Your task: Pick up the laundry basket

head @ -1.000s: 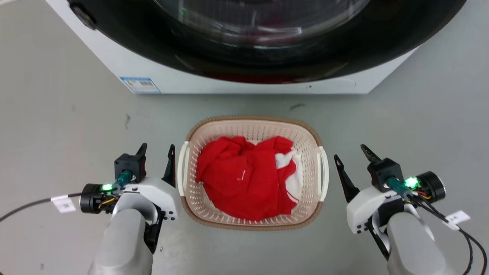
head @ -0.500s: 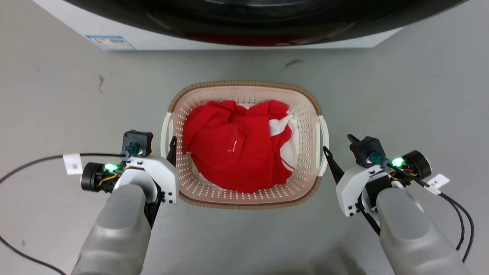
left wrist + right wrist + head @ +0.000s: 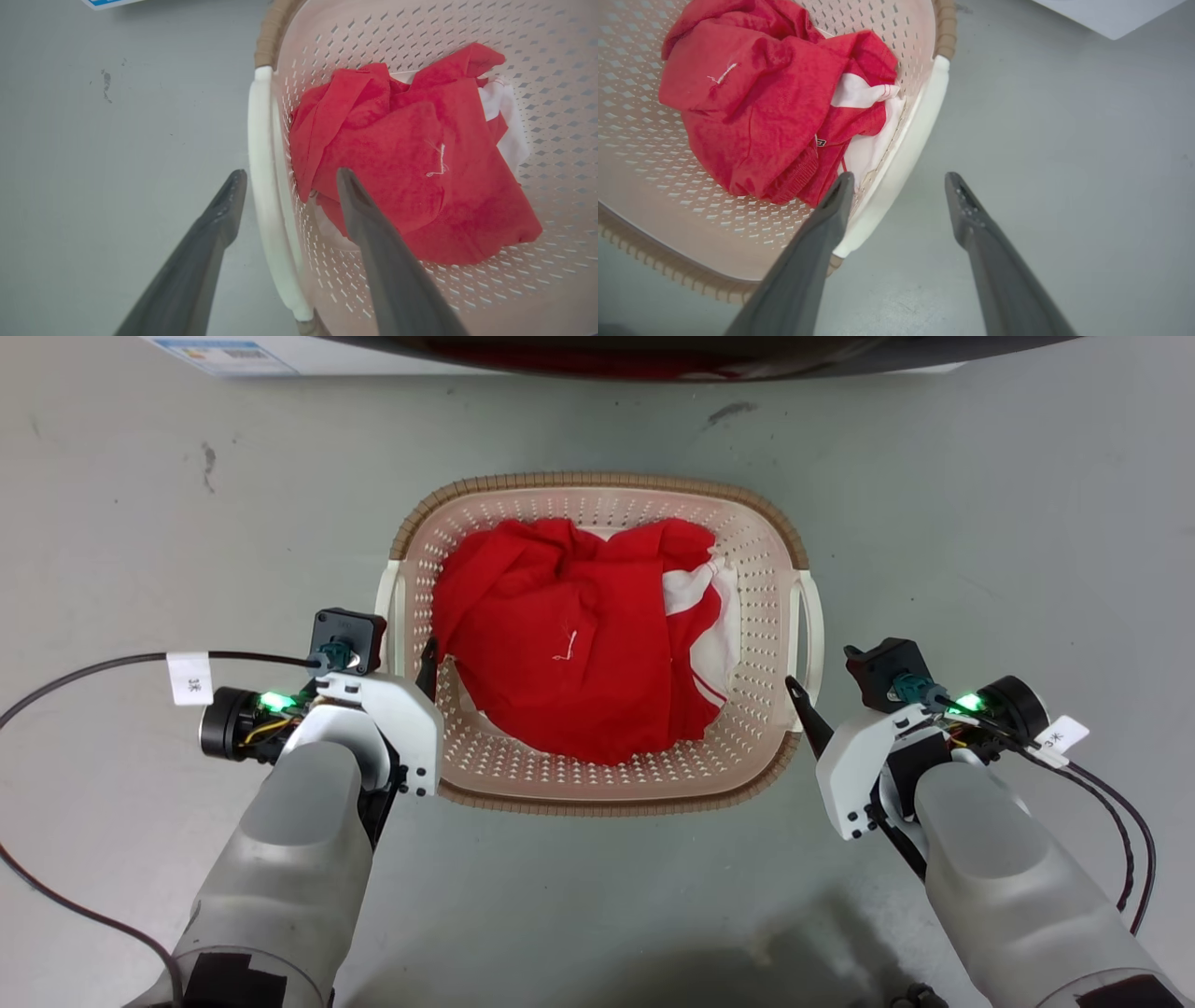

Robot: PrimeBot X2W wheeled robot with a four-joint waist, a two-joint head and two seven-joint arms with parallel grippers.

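Perforated matt plastic laundry basket (image 3: 597, 784) with woven-look rim, soft red cloth (image 3: 560, 644), smooth grey floor (image 3: 980, 523)

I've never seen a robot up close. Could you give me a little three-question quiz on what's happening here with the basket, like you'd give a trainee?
1. True or false: the left gripper is shut on the left handle of the basket.
2. What lies in the basket? A) red and white cloth B) blue towels C) nothing
3. Fill in: the basket stands on the ___.
Key: 1 false: the left gripper is open, one finger on each side of the left handle. 2 A. 3 floor.
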